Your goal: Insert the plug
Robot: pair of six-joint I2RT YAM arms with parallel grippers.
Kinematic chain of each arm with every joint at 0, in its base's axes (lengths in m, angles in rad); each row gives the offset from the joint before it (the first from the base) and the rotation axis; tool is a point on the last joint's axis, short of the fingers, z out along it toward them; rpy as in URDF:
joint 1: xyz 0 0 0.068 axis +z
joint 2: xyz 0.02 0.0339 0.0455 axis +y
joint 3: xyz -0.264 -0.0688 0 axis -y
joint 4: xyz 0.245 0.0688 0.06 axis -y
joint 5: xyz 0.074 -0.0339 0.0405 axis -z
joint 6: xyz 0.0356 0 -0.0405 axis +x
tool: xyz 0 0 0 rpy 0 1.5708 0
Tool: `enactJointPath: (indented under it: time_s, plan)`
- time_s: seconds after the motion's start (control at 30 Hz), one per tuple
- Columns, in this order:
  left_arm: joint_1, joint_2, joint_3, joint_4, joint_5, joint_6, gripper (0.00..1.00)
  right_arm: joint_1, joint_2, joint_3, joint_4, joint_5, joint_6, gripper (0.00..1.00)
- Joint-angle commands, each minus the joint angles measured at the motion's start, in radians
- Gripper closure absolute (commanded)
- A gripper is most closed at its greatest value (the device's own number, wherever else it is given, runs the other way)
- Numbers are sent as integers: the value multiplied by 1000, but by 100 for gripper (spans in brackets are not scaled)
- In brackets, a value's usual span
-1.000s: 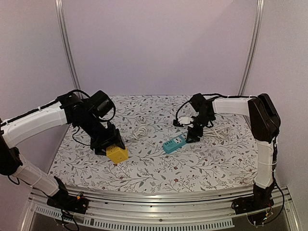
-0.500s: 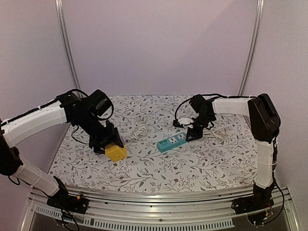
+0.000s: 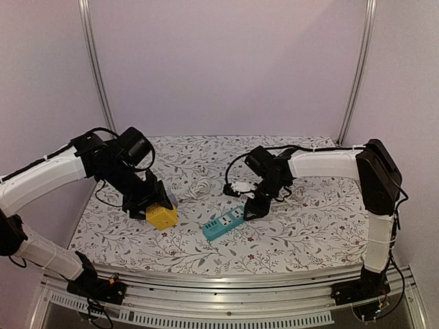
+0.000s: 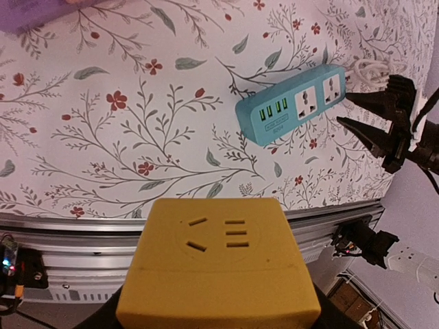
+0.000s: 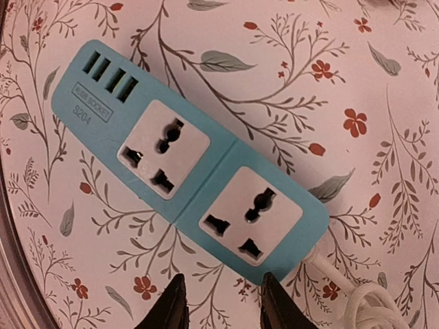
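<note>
Yellow is your cue: the left tool point(image 3: 156, 208) is clamped around the yellow plug point(image 3: 162, 217), well above the left side of the tabletop point(image 3: 288, 243). The plug is clear of the cloth.

The teal power strip point(image 3: 224, 224) lies flat to the plug's right, between your two arms, with its sockets facing up. Its long axis runs on a diagonal. The end with the small ports points near-left toward the plug, and the end with the white cord point(image 5: 357, 301) points far-right.

Your right tool point(image 3: 252, 211) is partly open at that cord end, touching the strip's corner. Whether it really pinches the strip is not clear.

So the right arm is nearer the strip, but the left arm has the plug. You would likely carry the plug rightward and line it up above a socket.
</note>
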Motion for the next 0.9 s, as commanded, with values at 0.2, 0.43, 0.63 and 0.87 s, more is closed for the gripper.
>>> enactJointPath:
  time_s: [0.2,0.43,0.63,0.87]
  plan:
    - [10,-97,-72,-9,-13,-74,100,155,-9,-6,206,-27,445,62]
    - [-22,-67,-28,-12,-30,-78,100,177,-101,-61,202,109,387,40]
    - [-62,-16,26,-33,-33,-77,100,159,-194,-174,181,178,-49,3]
    - [-86,-43,20,-76,-26,-85,100,80,-70,-75,206,147,-238,3]
